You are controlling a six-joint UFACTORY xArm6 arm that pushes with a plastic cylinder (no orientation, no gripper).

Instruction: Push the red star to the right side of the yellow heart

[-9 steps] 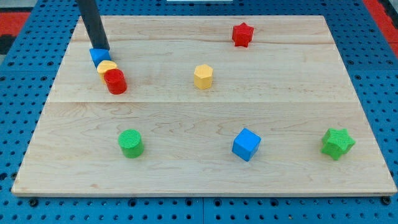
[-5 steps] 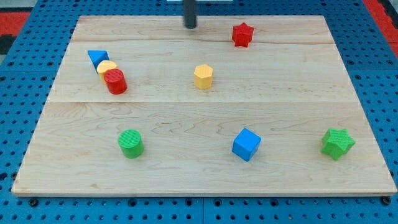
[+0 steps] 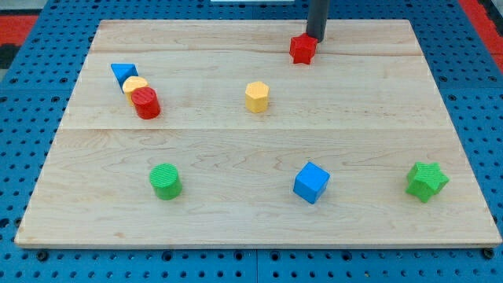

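Wooden board point(image 3: 236, 149): my tip point(image 3: 314, 38) touches the red star block point(image 3: 302, 49) from above-right; I carry no claw, only a rod.

Wooden board point(image 3: 236, 149): blue triangle point(image 3: 122, 73), red cylinder point(image 3: 145, 103), yellow hexagon point(image 3: 256, 97), green cylinder point(image 3: 165, 181), blue cube point(image 3: 311, 182), green star point(image 3: 426, 181).

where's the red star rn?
The red star sits near the view's top edge of the board, right of centre, with my tip against its upper right; the nearest block is the yellow hexagon, below-left.
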